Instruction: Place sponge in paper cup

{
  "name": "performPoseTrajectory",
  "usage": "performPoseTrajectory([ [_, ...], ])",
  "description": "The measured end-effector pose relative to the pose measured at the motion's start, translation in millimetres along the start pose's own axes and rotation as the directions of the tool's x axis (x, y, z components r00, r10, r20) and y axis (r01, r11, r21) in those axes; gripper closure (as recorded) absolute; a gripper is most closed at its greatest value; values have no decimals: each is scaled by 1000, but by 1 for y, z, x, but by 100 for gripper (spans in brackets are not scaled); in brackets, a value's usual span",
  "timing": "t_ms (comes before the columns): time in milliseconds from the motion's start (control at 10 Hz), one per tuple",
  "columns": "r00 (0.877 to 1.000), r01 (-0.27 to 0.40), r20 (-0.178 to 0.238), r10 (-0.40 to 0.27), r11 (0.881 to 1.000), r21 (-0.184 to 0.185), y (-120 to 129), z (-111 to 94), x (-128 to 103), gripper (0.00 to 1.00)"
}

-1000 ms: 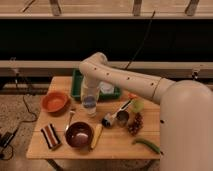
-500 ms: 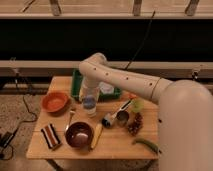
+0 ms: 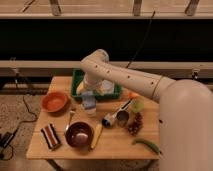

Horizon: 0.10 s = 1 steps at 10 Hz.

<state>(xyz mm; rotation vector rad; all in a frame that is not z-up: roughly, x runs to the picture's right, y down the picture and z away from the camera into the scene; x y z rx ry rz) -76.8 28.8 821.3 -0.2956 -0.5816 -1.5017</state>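
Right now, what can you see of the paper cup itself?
The paper cup is a short, pale, cylindrical cup standing upright on the wooden table, just in front of the green tray and to the right of the orange bowl. Its mouth is hidden by the grey-blue sponge at the rim. Only its lower wall shows. Whether the sponge is inside cannot be told.
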Motion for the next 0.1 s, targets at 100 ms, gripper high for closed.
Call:
performPoseTrajectory([
  [100, 1000, 0, 0, 0, 1000, 0, 0, 0, 0, 20],
])
